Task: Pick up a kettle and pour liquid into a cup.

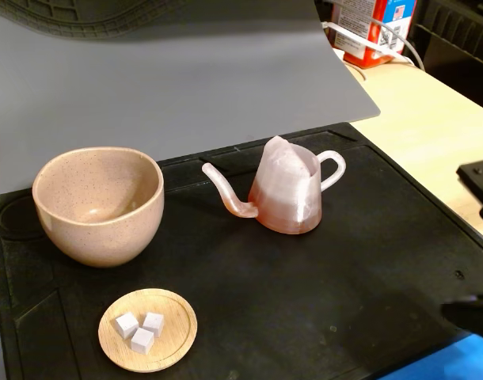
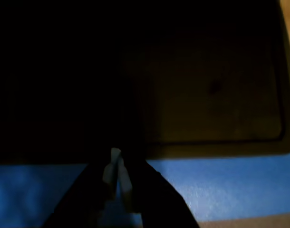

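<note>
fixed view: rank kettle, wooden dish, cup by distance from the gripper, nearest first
Gripper sits at the right edge.
1. Kettle: centre, handle facing right.
2. Wooden dish: front, left of centre.
3. Cup: far left.

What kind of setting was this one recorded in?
Probably a hobby or lab workbench staged as a tea scene: a black work mat on a light wooden desk, with a grey backdrop sheet behind the kettle and cup.

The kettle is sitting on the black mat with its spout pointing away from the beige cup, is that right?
Not quite. The fixed view shows the kettle sitting on the black mat, but its spout points toward the beige cup, not away from it.
</note>
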You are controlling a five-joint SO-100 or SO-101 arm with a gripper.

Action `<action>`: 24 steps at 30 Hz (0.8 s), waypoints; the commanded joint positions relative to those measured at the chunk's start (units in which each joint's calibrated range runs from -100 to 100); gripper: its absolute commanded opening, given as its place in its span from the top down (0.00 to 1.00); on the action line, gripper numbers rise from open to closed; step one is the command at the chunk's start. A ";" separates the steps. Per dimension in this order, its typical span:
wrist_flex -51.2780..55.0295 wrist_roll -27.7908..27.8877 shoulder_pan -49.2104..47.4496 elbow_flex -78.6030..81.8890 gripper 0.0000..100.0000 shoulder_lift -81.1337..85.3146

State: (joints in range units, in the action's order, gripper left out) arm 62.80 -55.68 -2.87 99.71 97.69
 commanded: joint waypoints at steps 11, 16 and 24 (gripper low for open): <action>-59.73 0.24 0.32 -6.24 0.99 -40.35; -80.92 5.91 0.40 -12.59 0.99 -64.16; -87.57 5.91 2.38 -27.02 0.99 -88.73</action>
State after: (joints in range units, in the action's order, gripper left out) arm -21.58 -49.82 -0.60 77.60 13.87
